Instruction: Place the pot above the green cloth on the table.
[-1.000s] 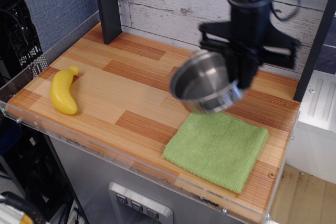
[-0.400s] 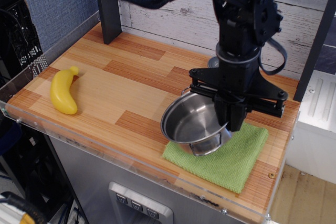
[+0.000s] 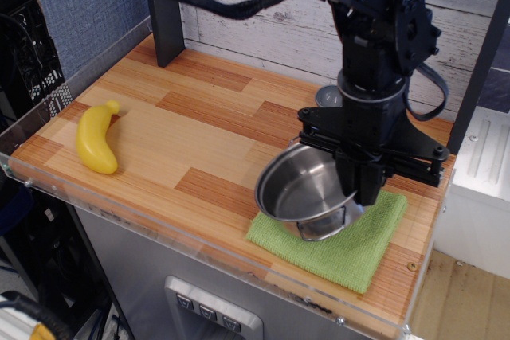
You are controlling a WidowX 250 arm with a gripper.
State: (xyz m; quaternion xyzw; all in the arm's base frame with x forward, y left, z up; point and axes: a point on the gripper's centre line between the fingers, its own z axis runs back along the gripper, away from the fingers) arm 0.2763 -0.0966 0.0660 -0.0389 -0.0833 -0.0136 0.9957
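The shiny steel pot (image 3: 303, 190) hangs tilted, its open side facing left, with its base close over or touching the green cloth (image 3: 343, 248). My black gripper (image 3: 360, 185) comes down from above and is shut on the pot's right rim. The cloth lies flat at the front right of the wood-patterned table (image 3: 175, 141); its back middle is covered by the pot and part of its back edge by the gripper.
A yellow banana (image 3: 96, 139) lies at the table's left front. A small grey object (image 3: 327, 97) sits behind the arm near the back wall. A dark post (image 3: 163, 9) stands at the back left. A clear plastic edge (image 3: 159, 224) runs along the table front.
My gripper carried the pot down and forward from above the table's back right to over the green cloth. In the last half second it shifted slightly right and lower.
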